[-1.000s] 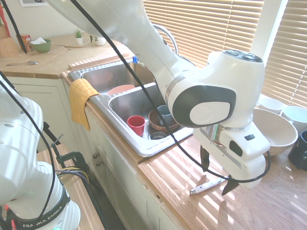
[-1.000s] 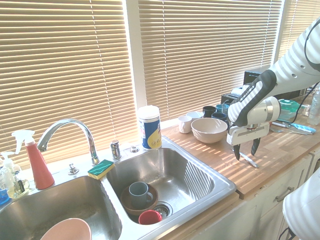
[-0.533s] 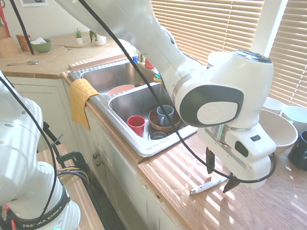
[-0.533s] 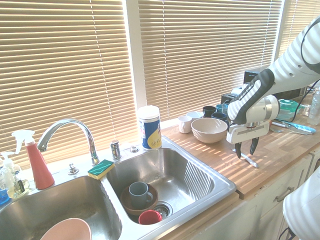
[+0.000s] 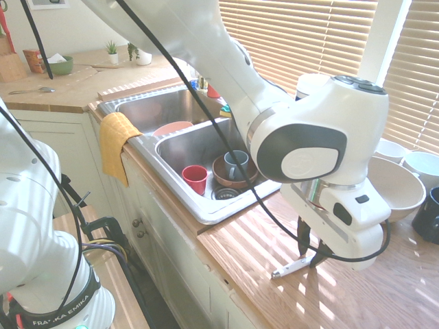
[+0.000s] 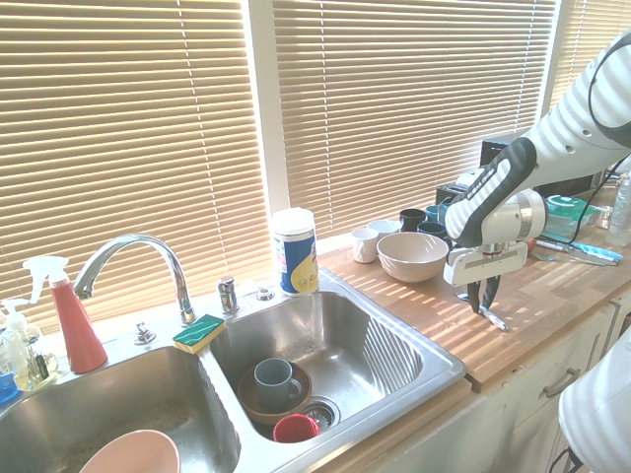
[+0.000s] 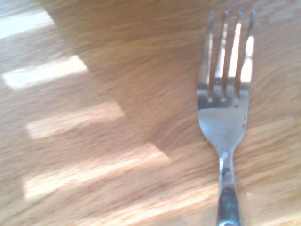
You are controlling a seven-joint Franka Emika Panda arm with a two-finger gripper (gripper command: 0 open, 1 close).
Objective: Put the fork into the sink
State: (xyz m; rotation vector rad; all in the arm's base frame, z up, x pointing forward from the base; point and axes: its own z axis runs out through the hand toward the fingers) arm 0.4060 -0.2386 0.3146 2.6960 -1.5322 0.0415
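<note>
**Fork on counter, jaws about its handle**

The fork (image 5: 285, 268) is seen on the counter (image 5: 233, 257), outside the sink (image 5: 210, 216) and beyond its near end. Its handle is flanked by the jaws of the gripper (image 5: 309, 261), which is pointed downward. Whether the jaws are clenched on the handle or a little slack cannot be told. In the wrist view, the four silver tines are shown against the wood, with bands of sunlight cast beside them.

In one basin of the sink, a blue mug (image 6: 276, 383) is held in a brown bowl (image 6: 251, 394), with a red cup (image 6: 296, 428) placed just beside the bowl. In the other basin, a pink bowl (image 6: 134, 456) is seen. A green and yellow sponge (image 6: 199, 333) is set on the divider near the faucet (image 6: 178, 281), and a red spray bottle (image 6: 78, 330) is stood behind the basin with the pink bowl. At the back, by the window, a white-lidded canister (image 6: 297, 258) is kept upright.

Farther along the counter, a large bowl (image 6: 412, 258) is placed near the gripper, with several cups (image 6: 364, 244) grouped around its window side. A yellow towel (image 5: 116, 144) is draped over the counter's front edge, beside the sink.
</note>
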